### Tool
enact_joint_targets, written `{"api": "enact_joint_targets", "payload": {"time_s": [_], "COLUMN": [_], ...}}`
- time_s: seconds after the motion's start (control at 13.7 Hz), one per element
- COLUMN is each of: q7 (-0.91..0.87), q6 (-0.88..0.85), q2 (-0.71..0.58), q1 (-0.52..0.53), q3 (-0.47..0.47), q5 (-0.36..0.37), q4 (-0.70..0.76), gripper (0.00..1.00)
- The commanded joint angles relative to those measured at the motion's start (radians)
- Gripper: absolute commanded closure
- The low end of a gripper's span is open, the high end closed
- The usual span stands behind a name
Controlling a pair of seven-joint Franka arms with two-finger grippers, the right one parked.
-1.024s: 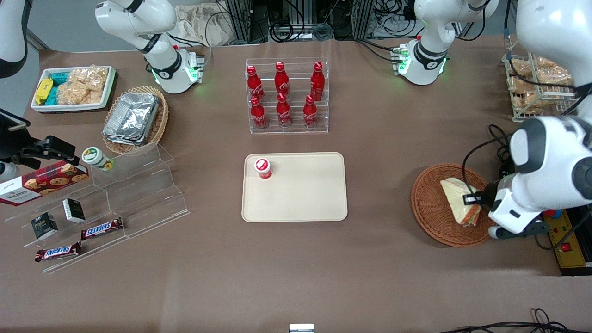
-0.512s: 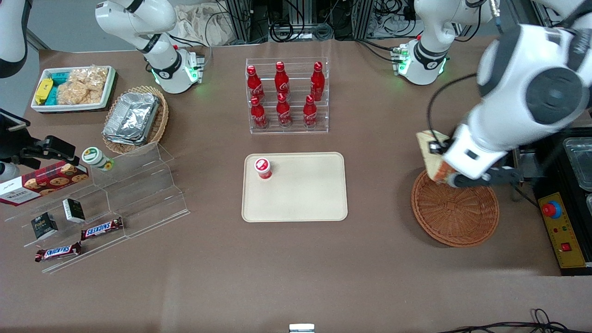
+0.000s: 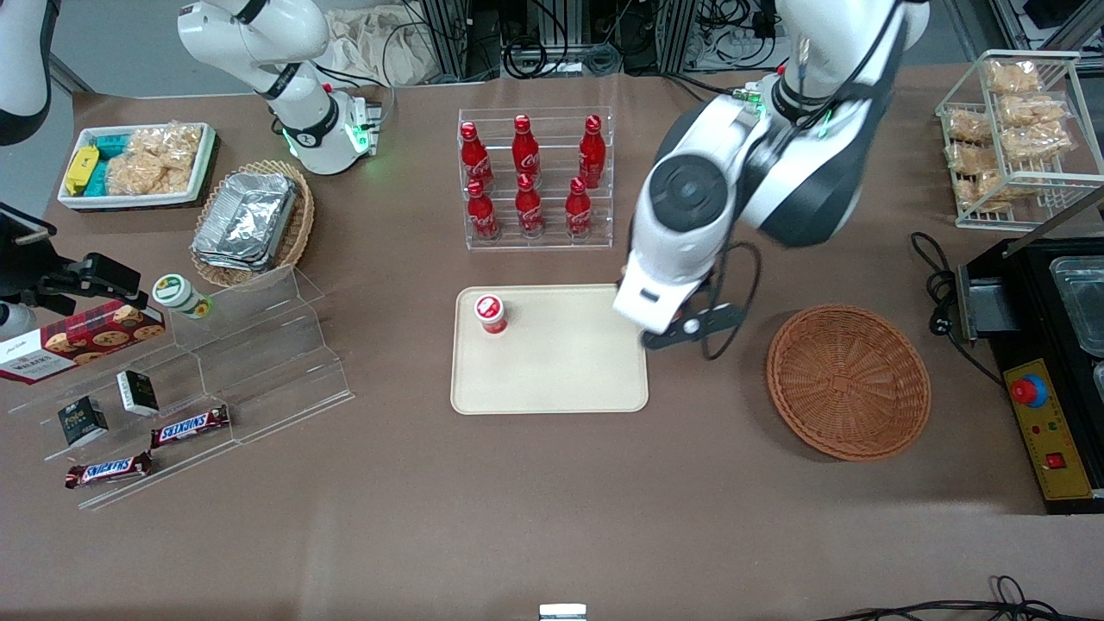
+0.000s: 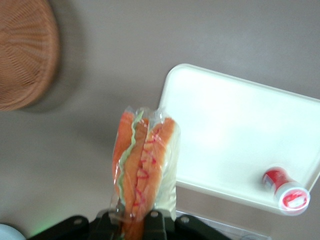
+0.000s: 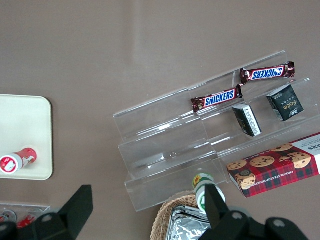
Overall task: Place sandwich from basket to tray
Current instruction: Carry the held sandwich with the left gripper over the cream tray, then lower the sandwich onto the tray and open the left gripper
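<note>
The clear-wrapped sandwich (image 4: pixel 143 160), pale bread with an orange-red filling edge, hangs in the air with my left gripper (image 4: pixel 133 219) shut on its lower end. It hovers over bare table just beside the cream tray (image 4: pixel 235 130), at the tray's edge nearest the basket. In the front view the arm's wrist (image 3: pixel 660 289) hides the sandwich and sits over that edge of the tray (image 3: pixel 552 379). The reddish-brown wicker basket (image 3: pixel 849 379) holds nothing and also shows in the wrist view (image 4: pixel 22 50).
A small red-capped bottle (image 3: pixel 491 313) stands on the tray. A rack of red bottles (image 3: pixel 535 181) is farther from the front camera. An acrylic stepped shelf (image 3: pixel 250 362) lies toward the parked arm's end; a wire snack rack (image 3: pixel 1009 121) and black equipment (image 3: pixel 1052 345) toward the working arm's.
The gripper lifted the sandwich out of the basket and carried it sideways to the tray's edge. The basket went from holding the sandwich to holding nothing.
</note>
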Motion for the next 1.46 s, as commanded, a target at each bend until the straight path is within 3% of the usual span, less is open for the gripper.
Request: {"api": "enact_joint_targets", "payload": {"time_s": [0.0,0.37,0.59,0.73,0.8,0.88,1.02,1.39], "q7": [-0.027,-0.027,-0.029,-0.027,-0.024,-0.021,-0.027,-0.018], "q6": [0.094,0.244,0.272,0.270,0.270,0.266,0.258,0.151], "q2": [0.110,0.224,0.268,0.273,0.273,0.265,0.238,0.094], "q1": [-0.004,-0.019,-0.025,-0.034,-0.034,-0.033,-0.024,0.027], "q3": [0.014,0.002,0.000,0.000,0.000,0.000,0.002,0.013], "q5": [-0.035,-0.044,-0.043,-0.043,-0.043,-0.043,-0.040,-0.029], "q4": [0.025,-0.022,-0.024,-0.034,-0.033,-0.031,-0.022,-0.025], "gripper": [1.00,0.96,0.85,0.68,0.51,0.25,0.00,0.00]}}
